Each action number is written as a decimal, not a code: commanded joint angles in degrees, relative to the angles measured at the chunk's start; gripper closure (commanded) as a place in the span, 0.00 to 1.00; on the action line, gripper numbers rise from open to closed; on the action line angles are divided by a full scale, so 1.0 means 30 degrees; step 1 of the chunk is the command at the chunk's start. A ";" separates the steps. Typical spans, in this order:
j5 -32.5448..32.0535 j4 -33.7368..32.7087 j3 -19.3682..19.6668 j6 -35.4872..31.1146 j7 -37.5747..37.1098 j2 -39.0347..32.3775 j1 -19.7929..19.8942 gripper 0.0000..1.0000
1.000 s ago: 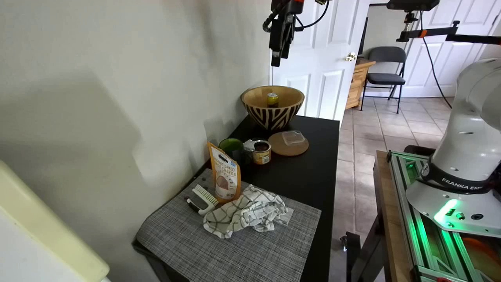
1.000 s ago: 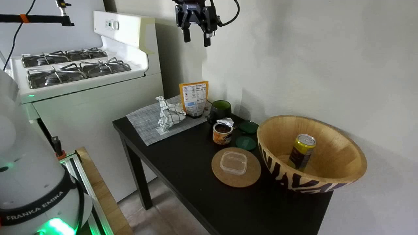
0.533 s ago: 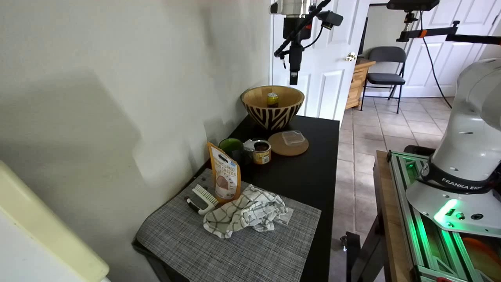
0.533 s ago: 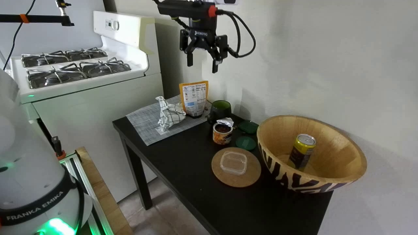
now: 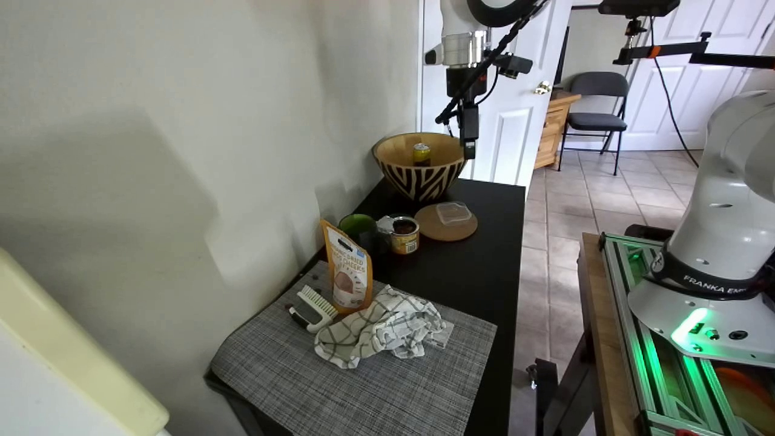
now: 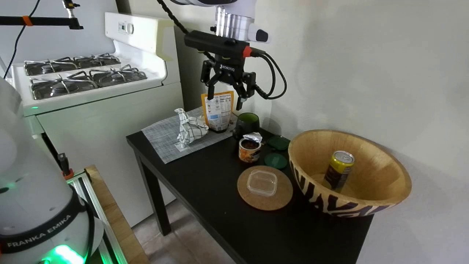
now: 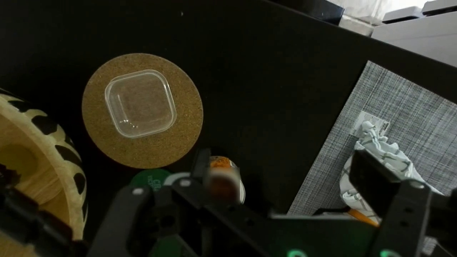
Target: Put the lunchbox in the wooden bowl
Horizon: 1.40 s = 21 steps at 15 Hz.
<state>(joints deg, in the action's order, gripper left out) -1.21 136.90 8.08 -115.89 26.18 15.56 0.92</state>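
Observation:
The lunchbox, a small clear plastic box, lies on a flat round cork disc (image 6: 281, 196) on the dark table. It shows in both exterior views (image 5: 454, 213) (image 6: 262, 182) and in the wrist view (image 7: 141, 103). The large wooden bowl (image 6: 381, 179) with dark zigzag marks stands beside the disc by the wall; its rim (image 7: 69, 189) shows at left in the wrist view. My gripper (image 6: 225, 101) is open and empty, well above the table. It also shows in front of the bowl (image 5: 424, 181) in an exterior view (image 5: 470, 151), and in the wrist view (image 7: 282, 160).
A yellow can (image 6: 339, 170) stands in the bowl. An opened tin (image 6: 250, 151), a green mug (image 6: 247, 124) and green lids (image 6: 276, 160) stand near the disc. A pouch (image 6: 218, 112), a towel (image 6: 191, 128) and a brush (image 5: 313, 309) are on a grey mat (image 5: 387, 393).
My gripper has come down toward the table and now hangs straighter. In an exterior view it has also moved right, across the bowl's edge. The lunchbox and bowl have not moved.

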 commanded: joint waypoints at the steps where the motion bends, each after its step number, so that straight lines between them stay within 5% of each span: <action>1: -0.1596 0.0961 -0.0568 -0.1123 -0.0403 0.0442 0.0180 0.00; 4: -0.3972 0.2609 -0.0845 -0.3539 -0.0807 0.0117 0.0431 0.00; 10: -0.9204 0.4972 -0.1199 -0.9003 -0.6971 -0.2625 0.2029 0.00; 16: -1.2802 0.3887 -0.0488 -0.9775 -1.2388 -0.6283 0.2749 0.00; 21: -1.3084 0.2298 -0.0153 -0.9891 -1.4794 -0.8441 0.2075 0.01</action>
<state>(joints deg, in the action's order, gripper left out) -39.01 147.20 6.82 -144.53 -14.08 -5.35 8.71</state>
